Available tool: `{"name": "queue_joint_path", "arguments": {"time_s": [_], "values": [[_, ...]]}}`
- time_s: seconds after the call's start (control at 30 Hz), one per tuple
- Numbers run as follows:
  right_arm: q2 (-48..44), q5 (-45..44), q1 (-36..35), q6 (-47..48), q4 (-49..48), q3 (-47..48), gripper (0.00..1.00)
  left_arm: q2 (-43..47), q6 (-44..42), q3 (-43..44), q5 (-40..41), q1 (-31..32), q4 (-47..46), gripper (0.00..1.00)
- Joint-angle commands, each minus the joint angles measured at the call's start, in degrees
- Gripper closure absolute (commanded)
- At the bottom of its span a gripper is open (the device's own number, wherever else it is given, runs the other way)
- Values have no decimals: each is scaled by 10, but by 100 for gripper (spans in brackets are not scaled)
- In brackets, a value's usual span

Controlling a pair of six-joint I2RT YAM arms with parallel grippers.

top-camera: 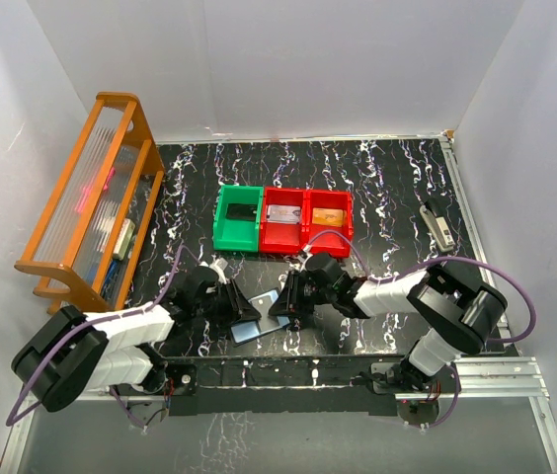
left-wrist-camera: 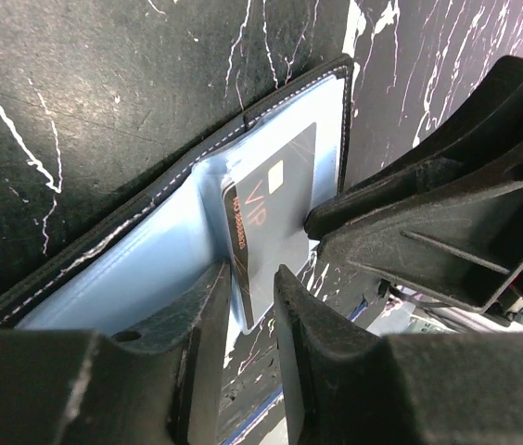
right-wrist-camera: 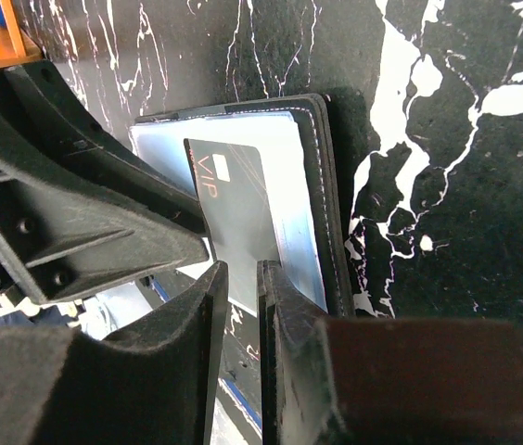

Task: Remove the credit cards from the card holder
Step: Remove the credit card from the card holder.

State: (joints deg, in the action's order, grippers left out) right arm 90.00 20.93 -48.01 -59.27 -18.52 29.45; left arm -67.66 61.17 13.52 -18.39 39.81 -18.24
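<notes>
The card holder (top-camera: 254, 324) lies open near the table's front edge, between my two grippers. Its light-blue panels (left-wrist-camera: 132, 269) face up inside a dark stitched cover (right-wrist-camera: 329, 195). A black credit card (left-wrist-camera: 275, 209) marked VIP sticks partway out of a pocket, tilted up. My left gripper (left-wrist-camera: 252, 278) is open, its fingers either side of the card's lower edge with a clear gap. My right gripper (right-wrist-camera: 241, 273) stands over the same card's (right-wrist-camera: 238, 213) near end with a narrow gap between its jaws and nothing visibly clamped. The two grippers nearly touch.
Behind the holder stand a green bin (top-camera: 238, 219) and two red bins (top-camera: 282, 219), each with a card-like item inside. A wooden rack (top-camera: 91, 197) stands at the left. A small stapler-like object (top-camera: 438, 225) lies at the right. White walls enclose the table.
</notes>
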Motion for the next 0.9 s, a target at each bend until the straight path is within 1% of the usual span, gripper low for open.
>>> {"name": "queue_joint_path", "arguments": {"time_s": [0.0,0.13,0.17,0.23,0.4,0.57,0.63,0.7,0.77,0.87], "values": [[14,-19,-4,-2,15,-24,81,-20,28,-11,10,-2,-37,77],[16,-17,-5,-2,14,-24,81,-45,22,4,2,-2,-45,83],[16,-17,-5,-2,14,-24,81,-52,19,6,-5,-2,-48,86],[13,-19,-5,4,19,-20,81,-59,6,11,-10,-2,-42,100],[-13,-67,-4,47,117,21,80,-30,-22,9,5,-2,9,100],[-54,-116,0,78,181,55,78,-2,-45,9,18,-2,55,100],[-56,-106,0,90,188,66,77,-1,-47,9,16,-2,55,100],[-45,-76,0,101,182,72,78,-4,-48,10,14,-2,49,100],[-35,-38,0,102,157,67,78,-8,-48,12,11,-2,43,100],[-24,-6,0,98,125,59,78,-15,-48,15,10,-2,40,100]]}}
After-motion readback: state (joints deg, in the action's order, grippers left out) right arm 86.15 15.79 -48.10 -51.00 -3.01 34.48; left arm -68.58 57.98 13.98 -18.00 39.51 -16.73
